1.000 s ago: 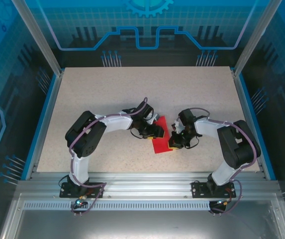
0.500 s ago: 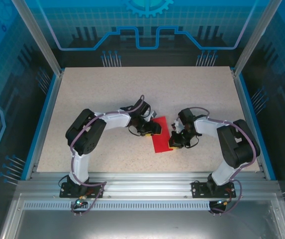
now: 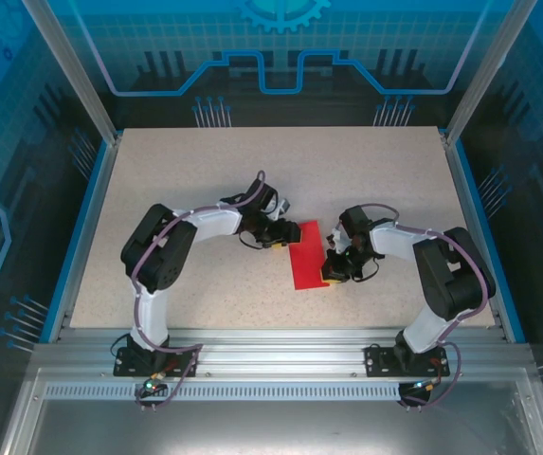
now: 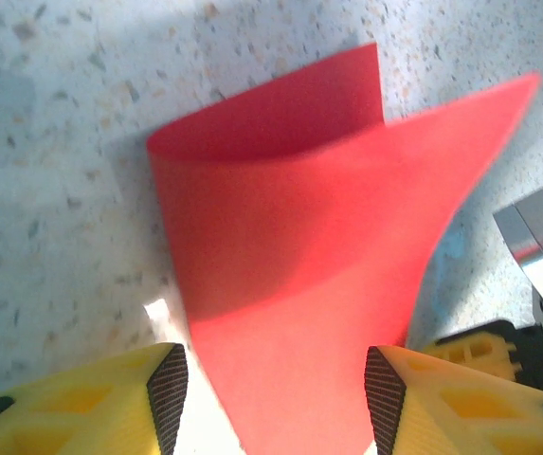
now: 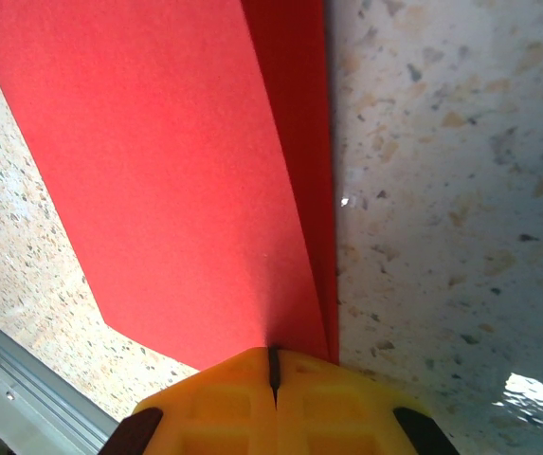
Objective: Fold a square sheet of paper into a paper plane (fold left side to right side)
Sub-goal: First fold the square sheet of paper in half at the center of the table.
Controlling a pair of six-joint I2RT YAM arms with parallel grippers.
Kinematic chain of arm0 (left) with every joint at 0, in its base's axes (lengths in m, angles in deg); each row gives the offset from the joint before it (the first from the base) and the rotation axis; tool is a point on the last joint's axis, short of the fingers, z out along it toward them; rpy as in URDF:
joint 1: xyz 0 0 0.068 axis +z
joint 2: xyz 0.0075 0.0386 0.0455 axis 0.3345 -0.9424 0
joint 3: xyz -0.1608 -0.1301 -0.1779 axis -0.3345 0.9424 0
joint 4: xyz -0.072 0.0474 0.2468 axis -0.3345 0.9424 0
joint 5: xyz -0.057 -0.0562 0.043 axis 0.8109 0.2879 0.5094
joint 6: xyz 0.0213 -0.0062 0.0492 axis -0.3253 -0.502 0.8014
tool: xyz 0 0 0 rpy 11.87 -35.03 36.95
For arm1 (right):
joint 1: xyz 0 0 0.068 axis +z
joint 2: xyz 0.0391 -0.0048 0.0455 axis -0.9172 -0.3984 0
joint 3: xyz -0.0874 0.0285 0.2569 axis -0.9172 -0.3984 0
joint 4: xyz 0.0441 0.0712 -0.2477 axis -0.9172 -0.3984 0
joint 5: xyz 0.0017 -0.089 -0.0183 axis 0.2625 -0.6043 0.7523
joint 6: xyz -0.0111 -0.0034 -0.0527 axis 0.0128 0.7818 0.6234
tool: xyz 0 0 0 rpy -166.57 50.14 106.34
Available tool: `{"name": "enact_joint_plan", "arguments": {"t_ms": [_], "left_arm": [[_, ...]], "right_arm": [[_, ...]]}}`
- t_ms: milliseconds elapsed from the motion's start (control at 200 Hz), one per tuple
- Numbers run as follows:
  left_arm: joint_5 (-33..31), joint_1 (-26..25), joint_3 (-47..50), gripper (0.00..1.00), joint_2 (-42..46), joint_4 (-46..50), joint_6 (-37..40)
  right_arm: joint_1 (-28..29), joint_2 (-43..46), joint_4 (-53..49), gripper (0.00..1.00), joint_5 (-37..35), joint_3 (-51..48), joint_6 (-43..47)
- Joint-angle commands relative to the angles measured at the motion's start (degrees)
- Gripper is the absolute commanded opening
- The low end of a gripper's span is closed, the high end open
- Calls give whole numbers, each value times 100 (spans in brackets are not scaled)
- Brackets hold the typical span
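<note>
Two layers of the square sheet of paper (image 3: pixel 306 258) meet at the right hand (image 5: pixel 273 365), and they do not meet squarely. A thin strip of the lower layer shows past the upper layer's edge, and one far corner sticks out askew. If the fold is flattened as it lies, I judge the crease would set crooked and throw off every later fold of the plane.

The second risk is spring-back. The fold on the side away from the right hand is a soft rounded loop, not a crease, and its upper layer arches off the counter (image 3: pixel 205 171). If the right hand slides or lifts, the layer could flip open.

The right hand has its fingers pressed together, tips on the stacked edges. Whether they nip the paper or only pin it down, I cannot tell.

The sheet lies flat-ish on the counter, touching the right hand and stretching away from it toward the left hand (image 4: pixel 276 389). The left hand sits on the opposite side of the sheet from the right hand, fingers spread, with the bulging loop running between them and nothing clamped.
</note>
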Motion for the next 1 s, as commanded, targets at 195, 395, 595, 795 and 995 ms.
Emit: {"name": "enact_joint_plan", "arguments": {"t_ms": [195,395,595,795,995], "left_arm": [[248,-417,169,56,392,-153,91],[162,-447,-387,56,-151,-70,116],[71,-389,-708,56,-568,100,231],[-42,-257,-631,56,-709,36,236],[-140,-78,-713,56,-875,34,265]], "right_arm": [[22,-163,-282,2,-940,-145,47],[23,-183,-289,2,-941,-132,49],[23,-175,-316,2,-952,-123,45],[18,-176,-344,2,-944,-120,42],[23,-192,-434,2,-920,-83,77]]}}
